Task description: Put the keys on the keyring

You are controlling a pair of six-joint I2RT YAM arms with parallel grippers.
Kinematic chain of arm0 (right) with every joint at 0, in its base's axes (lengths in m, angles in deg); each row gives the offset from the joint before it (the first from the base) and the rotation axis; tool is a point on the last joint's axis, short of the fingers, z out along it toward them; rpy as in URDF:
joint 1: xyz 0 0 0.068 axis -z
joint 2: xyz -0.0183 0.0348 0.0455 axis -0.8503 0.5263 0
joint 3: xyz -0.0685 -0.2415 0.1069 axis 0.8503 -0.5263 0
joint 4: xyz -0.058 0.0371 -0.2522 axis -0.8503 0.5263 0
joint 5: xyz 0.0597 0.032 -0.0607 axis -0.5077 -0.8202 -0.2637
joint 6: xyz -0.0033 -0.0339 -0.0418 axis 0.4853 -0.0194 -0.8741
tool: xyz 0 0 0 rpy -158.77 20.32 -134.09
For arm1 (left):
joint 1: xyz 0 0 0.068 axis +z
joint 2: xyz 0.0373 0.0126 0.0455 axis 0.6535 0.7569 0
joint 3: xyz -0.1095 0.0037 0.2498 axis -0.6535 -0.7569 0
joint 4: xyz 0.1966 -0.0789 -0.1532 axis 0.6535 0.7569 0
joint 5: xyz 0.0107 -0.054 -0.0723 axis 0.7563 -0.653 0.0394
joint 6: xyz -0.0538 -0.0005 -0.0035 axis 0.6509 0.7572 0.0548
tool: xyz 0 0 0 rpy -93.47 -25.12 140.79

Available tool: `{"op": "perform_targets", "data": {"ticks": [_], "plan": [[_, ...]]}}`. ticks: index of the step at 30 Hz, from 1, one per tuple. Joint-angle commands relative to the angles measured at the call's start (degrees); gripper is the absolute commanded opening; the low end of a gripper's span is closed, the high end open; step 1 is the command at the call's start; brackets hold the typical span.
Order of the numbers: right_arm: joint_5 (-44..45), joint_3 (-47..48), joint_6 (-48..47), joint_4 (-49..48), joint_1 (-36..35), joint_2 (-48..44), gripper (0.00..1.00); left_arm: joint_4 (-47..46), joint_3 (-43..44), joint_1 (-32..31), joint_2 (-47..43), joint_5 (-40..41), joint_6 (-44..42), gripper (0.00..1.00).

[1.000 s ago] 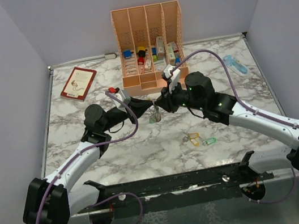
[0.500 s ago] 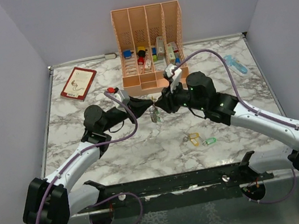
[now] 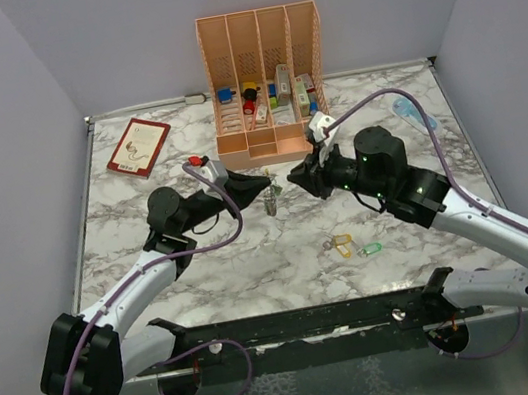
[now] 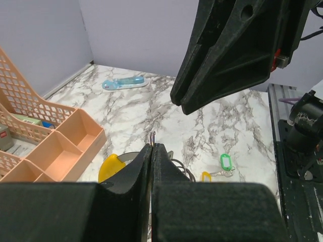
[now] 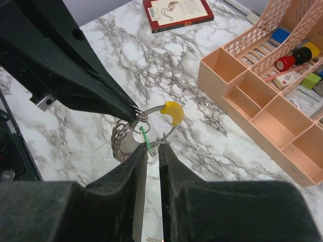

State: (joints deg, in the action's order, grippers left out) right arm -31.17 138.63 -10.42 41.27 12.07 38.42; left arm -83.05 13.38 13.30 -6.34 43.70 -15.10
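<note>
Finding no legible writing anywhere. Showing only a pale panel with a curled drawing on the red book (image 5: pixel 177 10), any lettering being too small. Carrying blurred, unreadable labels on the small boxes (image 3: pixel 282 83) in the peach organizer (image 3: pixel 258 26).

peach organizer (image 3: pixel 266 75) | red book (image 3: pixel 138 147) | light-blue object (image 4: pixel 124 83) | marble table (image 3: pixel 114 212)
</note>
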Motion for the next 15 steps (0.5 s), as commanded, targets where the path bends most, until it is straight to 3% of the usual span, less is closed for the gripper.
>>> {"op": "perform_targets", "data": {"ticks": [1, 9, 15], "plan": [[-7.14, 1.4, -5.18, 3.07, -0.16, -0.03, 0.18, -1.6, -0.17, -0.18, -0.48, -4.33, -0.18, 0.0], [-15.51, 7.52, -10.14, 14.86, -0.05, 6.12, 0.28, 9.3, 1.48, -0.18, -1.33, -11.02, -9.94, 0.0], [-19.58, 9.64, -13.97, 19.71, -0.11, 6.73, 0.26, 14.51, 2.63, -0.18, -1.27, -16.19, -14.45, 0.0]]}}
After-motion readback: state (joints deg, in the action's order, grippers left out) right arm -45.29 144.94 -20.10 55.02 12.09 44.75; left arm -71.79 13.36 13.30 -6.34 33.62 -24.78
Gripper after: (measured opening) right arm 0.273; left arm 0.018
